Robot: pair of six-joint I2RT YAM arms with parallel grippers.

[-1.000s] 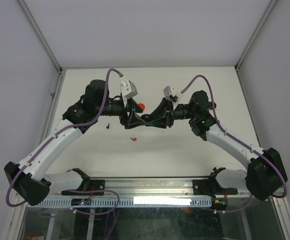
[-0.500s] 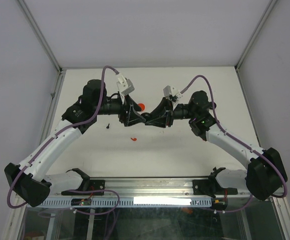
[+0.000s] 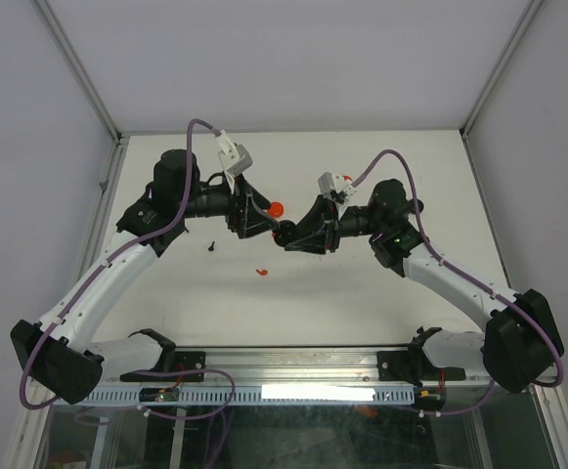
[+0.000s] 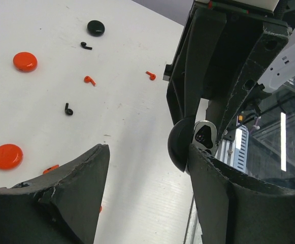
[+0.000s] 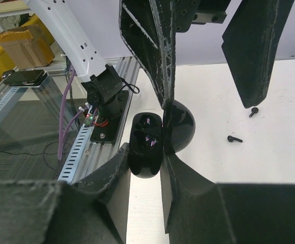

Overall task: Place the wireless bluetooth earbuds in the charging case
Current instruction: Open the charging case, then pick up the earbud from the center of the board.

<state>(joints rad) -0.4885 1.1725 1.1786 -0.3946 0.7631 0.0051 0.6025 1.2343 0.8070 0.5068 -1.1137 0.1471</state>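
Charging case point(image 5: 146, 136) — clamped in right gripper point(image 5: 146, 158)

The white bench point(image 4: 132, 152) carries a red disc point(image 4: 25, 61), a second red disc point(image 4: 7, 156) and a black disc point(image 4: 95, 27). Scattered between them, well apart, lie four black earbuds point(image 4: 68, 109) and four red earbuds point(image 4: 89, 80).

Glossy black plastic charging case point(image 5: 146, 147), matt table point(image 4: 132, 122)
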